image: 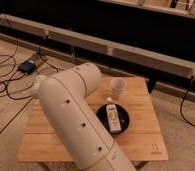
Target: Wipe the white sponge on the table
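The table (141, 142) has a light wooden slatted top and fills the middle of the camera view. My thick white arm (76, 117) rises from the bottom edge and bends over the table's left half, covering much of it. My gripper is not visible; it lies somewhere behind or beyond the arm's links. The white sponge is hidden or out of view.
A translucent cup (117, 88) stands at the table's back. A black plate (102, 116) holds a white labelled bottle (112, 117) lying down. Cables (6, 75) and a dark box (27, 66) lie on the floor at left. A low rail (141, 52) runs behind.
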Controlling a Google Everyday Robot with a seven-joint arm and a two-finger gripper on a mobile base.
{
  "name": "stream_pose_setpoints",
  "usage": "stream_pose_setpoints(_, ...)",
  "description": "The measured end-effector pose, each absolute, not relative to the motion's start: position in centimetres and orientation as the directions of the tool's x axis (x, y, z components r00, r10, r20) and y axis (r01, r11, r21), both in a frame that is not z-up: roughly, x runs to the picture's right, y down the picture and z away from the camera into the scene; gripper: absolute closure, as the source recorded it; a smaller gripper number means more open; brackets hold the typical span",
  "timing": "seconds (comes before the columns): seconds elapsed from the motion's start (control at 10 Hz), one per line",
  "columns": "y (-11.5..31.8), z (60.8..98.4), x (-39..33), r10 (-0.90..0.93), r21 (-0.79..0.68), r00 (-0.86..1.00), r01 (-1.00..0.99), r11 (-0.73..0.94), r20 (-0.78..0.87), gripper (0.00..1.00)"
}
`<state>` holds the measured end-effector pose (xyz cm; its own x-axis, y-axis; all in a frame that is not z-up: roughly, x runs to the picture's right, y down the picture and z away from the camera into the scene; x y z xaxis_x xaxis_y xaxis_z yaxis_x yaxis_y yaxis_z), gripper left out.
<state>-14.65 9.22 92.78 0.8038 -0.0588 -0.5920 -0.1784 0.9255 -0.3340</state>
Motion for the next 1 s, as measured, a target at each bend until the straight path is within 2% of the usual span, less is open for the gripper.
stream_pose_setpoints(0.5,10.3,92.4,-21.2,-0.117,-0.361,0.838,-0.1,0.927,-0.533,1.0)
stream_pose_setpoints(1.0,14.0,90.7,-20.4,-0.166,-0.415,0.844,-0.073,0.907,-0.51,1.0)
